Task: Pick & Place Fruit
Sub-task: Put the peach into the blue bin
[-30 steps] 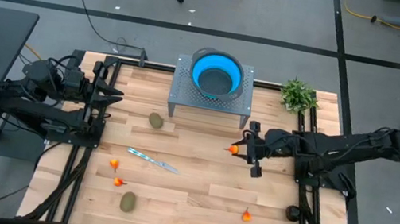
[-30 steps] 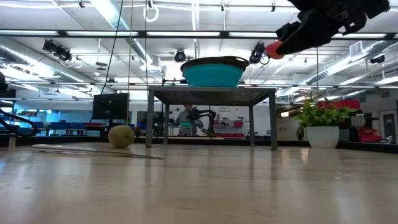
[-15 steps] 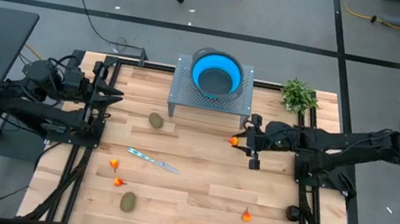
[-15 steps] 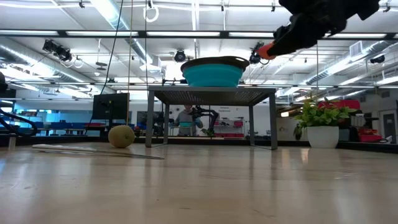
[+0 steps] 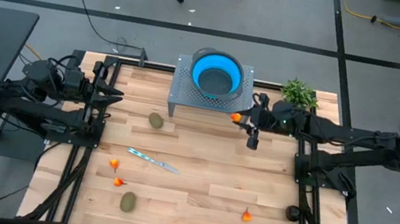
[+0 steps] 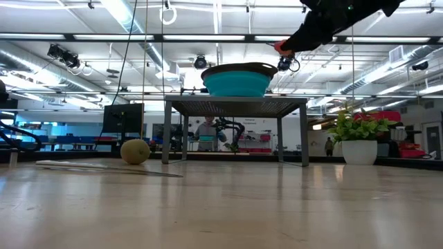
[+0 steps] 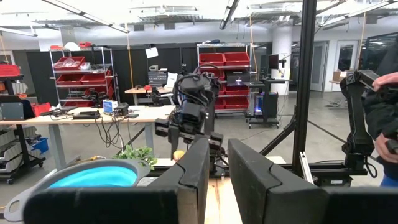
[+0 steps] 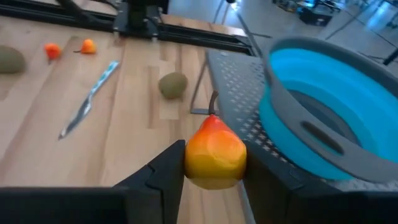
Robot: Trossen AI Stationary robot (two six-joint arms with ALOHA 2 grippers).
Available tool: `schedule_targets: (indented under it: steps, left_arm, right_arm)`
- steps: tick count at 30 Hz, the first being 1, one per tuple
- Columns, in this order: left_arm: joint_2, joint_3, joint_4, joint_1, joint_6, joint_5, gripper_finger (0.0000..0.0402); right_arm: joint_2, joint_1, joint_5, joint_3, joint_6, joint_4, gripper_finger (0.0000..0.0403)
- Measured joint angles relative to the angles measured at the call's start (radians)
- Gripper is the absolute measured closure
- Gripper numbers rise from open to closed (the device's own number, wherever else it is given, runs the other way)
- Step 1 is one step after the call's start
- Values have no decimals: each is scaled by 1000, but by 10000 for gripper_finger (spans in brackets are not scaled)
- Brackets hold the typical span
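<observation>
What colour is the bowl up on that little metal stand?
Bright blue inside with a grey rim: the bowl, best seen in the high view.
</observation>
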Motion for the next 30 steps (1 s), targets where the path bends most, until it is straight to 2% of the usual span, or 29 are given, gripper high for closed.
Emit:
schedule_targets:
  steps: [15,30]
  left_arm:
    - [0,0,0,0,0,0,334]
    - [0,0,0,0,0,0,334]
  right_arm:
    - [0,-82,-1,1,0,-14,252]
    - [0,-166,-2,162,0,-23,252]
